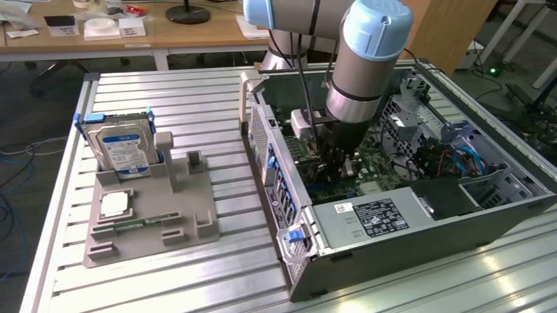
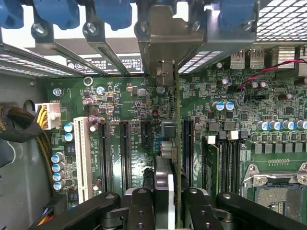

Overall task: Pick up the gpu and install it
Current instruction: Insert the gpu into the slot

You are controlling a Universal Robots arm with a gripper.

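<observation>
My gripper [image 2: 170,207] is shut on the gpu [image 2: 176,124], a thin dark green card seen edge-on between the black fingers [image 2: 140,203]. The card's metal end bracket [image 2: 165,43] lies against the case's rear slot openings. The card stands upright over the green motherboard [image 2: 129,96], close beside a long black slot [image 2: 188,143]. I cannot tell whether it sits in a slot. In the exterior view the gripper [image 1: 340,160] reaches down inside the open computer case [image 1: 392,225], with the arm above it.
On the exterior view's left, a grey holder [image 1: 152,228] carries a silver hard drive [image 1: 124,149] with a blue label, a square chip [image 1: 116,204] and a short memory stick [image 1: 143,223]. A white slot [image 2: 81,158] and cables [image 2: 19,129] lie on the board. Blue clips [image 2: 62,12] line the case rear.
</observation>
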